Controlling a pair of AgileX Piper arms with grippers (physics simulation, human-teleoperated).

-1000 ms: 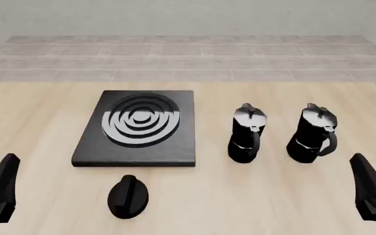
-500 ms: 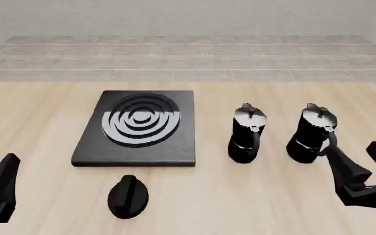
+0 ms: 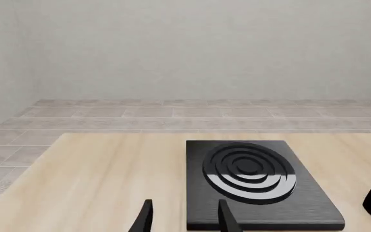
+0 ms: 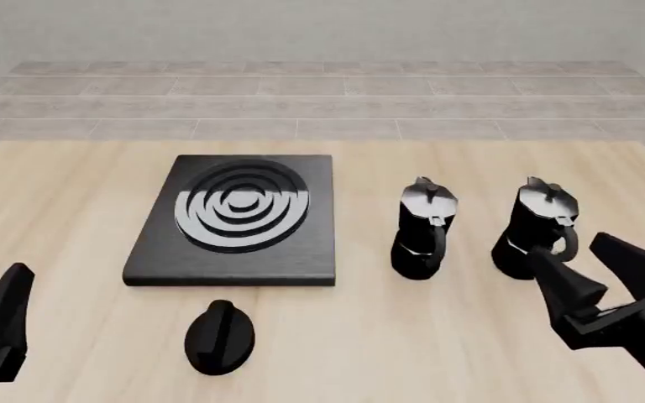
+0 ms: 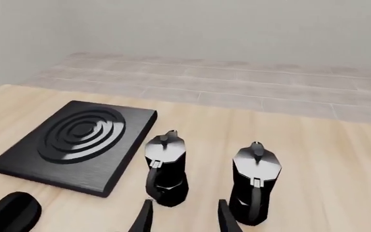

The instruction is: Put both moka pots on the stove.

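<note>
The stove [image 4: 233,220] lies flat on the table left of centre, with nothing on it. Two moka pots stand upright on the table to its right, one on the left and one on the right. My right gripper [image 4: 570,252] is open and empty, just in front of the right pot, close to its handle. My left gripper [image 4: 9,290] is open and empty at the front left corner, far from the pots. The right wrist view shows both pots [image 5: 166,169] [image 5: 256,181] ahead of the open fingertips [image 5: 145,216]. The left wrist view shows the stove [image 3: 250,174].
An oval black knob [image 4: 221,337] lies on the light wooden table [image 4: 65,193] in front of the stove. A tiled floor and grey wall lie beyond the table's far edge.
My right gripper has moved forward and to the left, from the front right corner up to the right pot. The left gripper, pots and stove have not moved.
</note>
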